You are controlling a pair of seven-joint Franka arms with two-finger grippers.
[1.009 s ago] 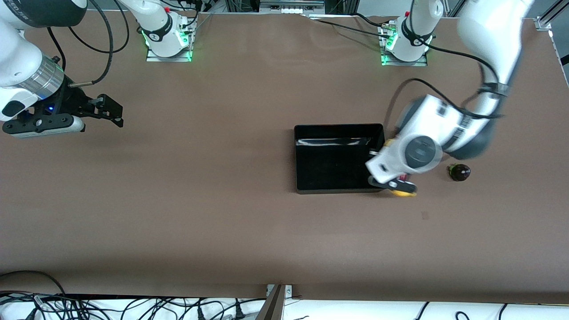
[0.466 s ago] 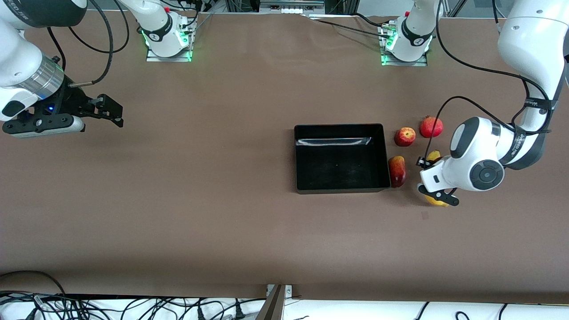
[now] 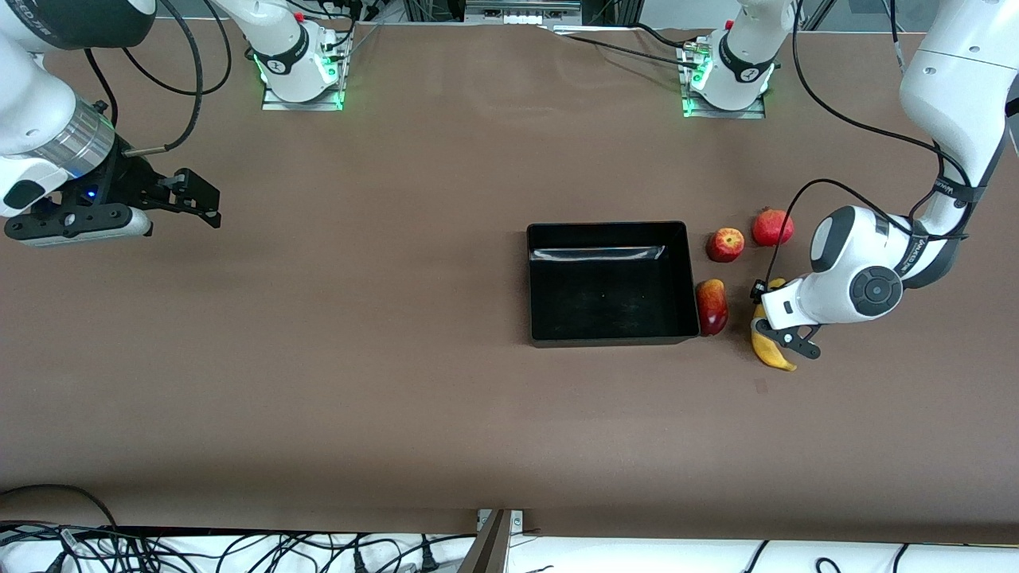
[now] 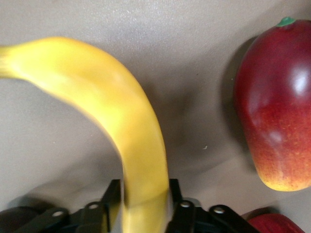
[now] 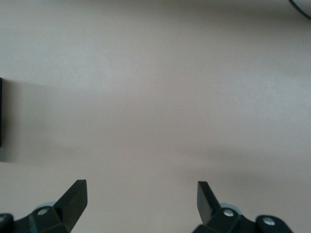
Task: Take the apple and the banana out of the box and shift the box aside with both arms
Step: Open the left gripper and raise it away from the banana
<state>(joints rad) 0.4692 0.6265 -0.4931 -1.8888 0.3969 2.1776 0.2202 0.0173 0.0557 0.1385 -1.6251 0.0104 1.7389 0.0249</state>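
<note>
Banana (image 3: 771, 345): long, curved, plain yellow, smooth-skinned. It lies on the brown table (image 3: 398, 382) toward the left arm's end, nearer the front camera than the apple and pomegranate. In the left wrist view the banana (image 4: 121, 126) runs straight up between the two black fingers, its surface slightly smeared.

Left gripper (image 3: 784, 334): low over the banana, fingers (image 4: 182, 216) set on either side of it and opening, so it lets go of the banana.

Mango (image 3: 712, 306): oblong, glossy red shading to yellow-orange at one end, small green stem tip showing in the left wrist view (image 4: 277, 107). It lies just beside the tray's wall, between tray and banana.

Apple (image 3: 725, 244): round, red with a yellow patch, farther from the front camera than the mango. Pomegranate (image 3: 772, 228): round, solid red, just beside the apple toward the left arm's end.

Tray (image 3: 541, 286): shallow, rectangular, glossy black, open top, low walls, near mid-table; nothing lies inside it.

Right gripper (image 3: 187, 199): waits above the table at the right arm's end, well apart from everything; fingers (image 5: 73, 196) spread wide, holding nothing.

Writing: small dark lettering on the left arm's forearm band, too small to read.
</note>
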